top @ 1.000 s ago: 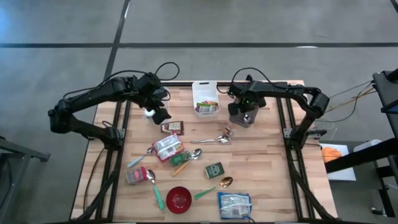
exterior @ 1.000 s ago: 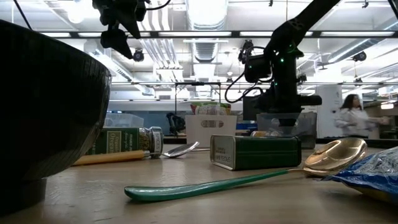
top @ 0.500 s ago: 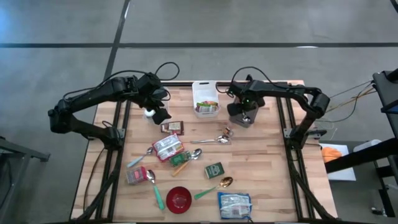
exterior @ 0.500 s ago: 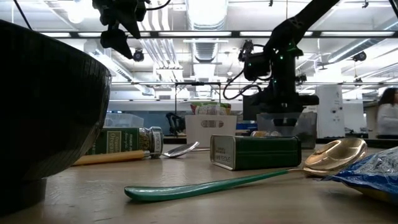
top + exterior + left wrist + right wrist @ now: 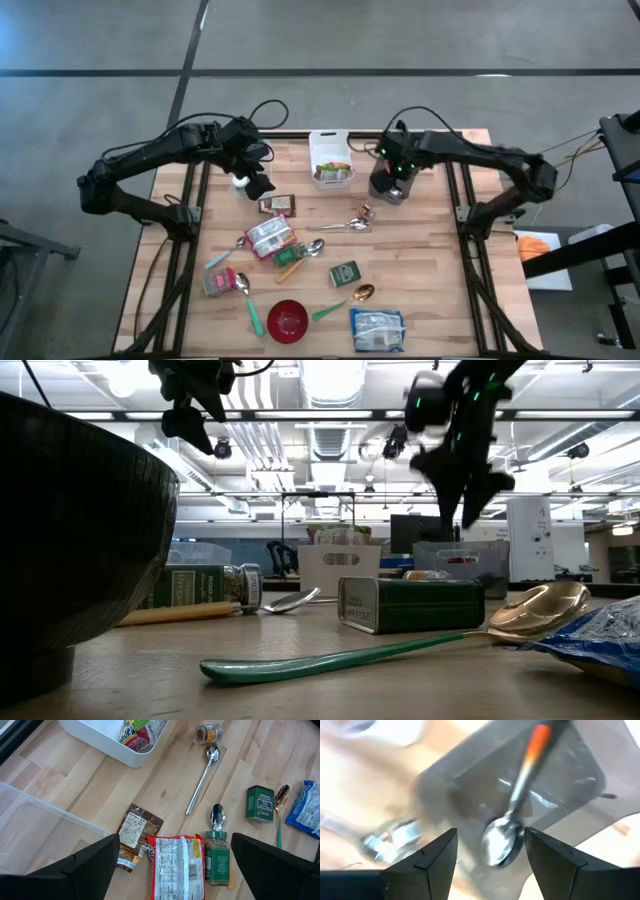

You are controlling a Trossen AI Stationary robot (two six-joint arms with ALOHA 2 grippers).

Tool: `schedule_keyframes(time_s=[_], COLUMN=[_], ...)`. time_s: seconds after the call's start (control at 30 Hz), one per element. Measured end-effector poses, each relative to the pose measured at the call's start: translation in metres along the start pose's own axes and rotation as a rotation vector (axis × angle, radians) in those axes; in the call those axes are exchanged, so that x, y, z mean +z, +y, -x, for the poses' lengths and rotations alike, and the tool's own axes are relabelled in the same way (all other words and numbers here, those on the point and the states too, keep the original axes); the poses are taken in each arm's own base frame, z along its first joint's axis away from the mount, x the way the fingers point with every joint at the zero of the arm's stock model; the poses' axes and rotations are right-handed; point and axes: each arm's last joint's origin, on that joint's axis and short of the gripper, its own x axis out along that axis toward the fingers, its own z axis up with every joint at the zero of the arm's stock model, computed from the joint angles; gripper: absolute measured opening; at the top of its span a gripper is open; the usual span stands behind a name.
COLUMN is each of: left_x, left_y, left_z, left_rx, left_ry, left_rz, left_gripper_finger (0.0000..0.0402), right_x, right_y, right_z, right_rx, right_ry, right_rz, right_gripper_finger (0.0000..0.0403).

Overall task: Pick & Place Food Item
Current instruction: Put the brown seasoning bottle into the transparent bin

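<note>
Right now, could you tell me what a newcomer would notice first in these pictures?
Probably the clutter across the table: packets, spoons, a green tin and a red bowl near the front edge. At the back sits a white bin with food packets. Beside it, the right gripper hangs open over a clear tub holding an orange-handled spoon.

Left gripper [image 5: 172,865] fingers spread wide above wooden table [image 5: 100,785]. Landmark: red noodle packet [image 5: 175,867], between the fingers. Brown packet [image 5: 131,835] touches it; green-labelled spice jar [image 5: 218,865] just beside. White bin [image 5: 107,737] well apart. Green tin [image 5: 260,804], long spoon [image 5: 202,777] near the jar.
</note>
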Motion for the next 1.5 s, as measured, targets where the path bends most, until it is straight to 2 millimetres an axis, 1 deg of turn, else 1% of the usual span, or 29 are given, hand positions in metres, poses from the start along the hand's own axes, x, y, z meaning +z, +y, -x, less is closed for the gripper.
schedule_keyframes(time_s=[0.1, 0.2, 0.33, 0.4, 0.5, 0.67, 0.8, 0.93, 1.13, 1.3, 1.5], left_x=[0.0, 0.005, 0.014, 0.017, 0.016, 0.011, 0.01, 0.008, 0.007, 0.007, 0.006], left_y=[0.0, -0.001, -0.006, -0.008, -0.009, -0.009, -0.01, -0.01, -0.013, -0.013, -0.013], left_z=[0.0, 0.0, -0.002, -0.007, -0.016, -0.027, -0.028, -0.028, -0.029, -0.029, -0.03], left_rx=[-0.001, -0.012, -0.041, -0.058, -0.071, -0.083, -0.106, -0.11, -0.116, -0.118, -0.122], left_ry=[-0.002, -0.048, -0.153, -0.204, -0.23, -0.209, -0.197, -0.184, -0.174, -0.178, -0.172], left_rz=[-0.001, -0.008, -0.054, -0.081, -0.092, -0.086, -0.077, -0.072, -0.08, -0.082, -0.076], left_gripper_finger=[0.0387, 0.0387, 0.0387, 0.0387, 0.0387, 0.0387, 0.0387, 0.0387, 0.0387, 0.0387, 0.0387], right_x=[-0.021, -0.044, -0.071, -0.079, -0.088, -0.094, -0.093, -0.093, -0.093, -0.09, -0.08], right_y=[0.017, 0.033, 0.051, 0.06, 0.071, 0.083, 0.092, 0.094, 0.096, 0.103, 0.106], right_z=[0.02, 0.026, 0.022, 0.015, 0.0, -0.022, -0.038, -0.052, -0.06, -0.065, -0.068], right_rx=[0.068, 0.09, 0.077, 0.098, 0.122, 0.073, 0.049, -0.013, -0.036, 0.011, 0.011], right_ry=[-0.059, -0.089, -0.124, -0.14, -0.144, -0.17, -0.178, -0.19, -0.185, -0.18, -0.16], right_rz=[0.087, 0.117, 0.149, 0.15, 0.142, 0.129, 0.167, 0.192, 0.258, 0.315, 0.293], right_gripper_finger=[0.0228, 0.0228, 0.0228, 0.0228, 0.0228, 0.0228, 0.0228, 0.0228, 0.0228, 0.0228, 0.0228])
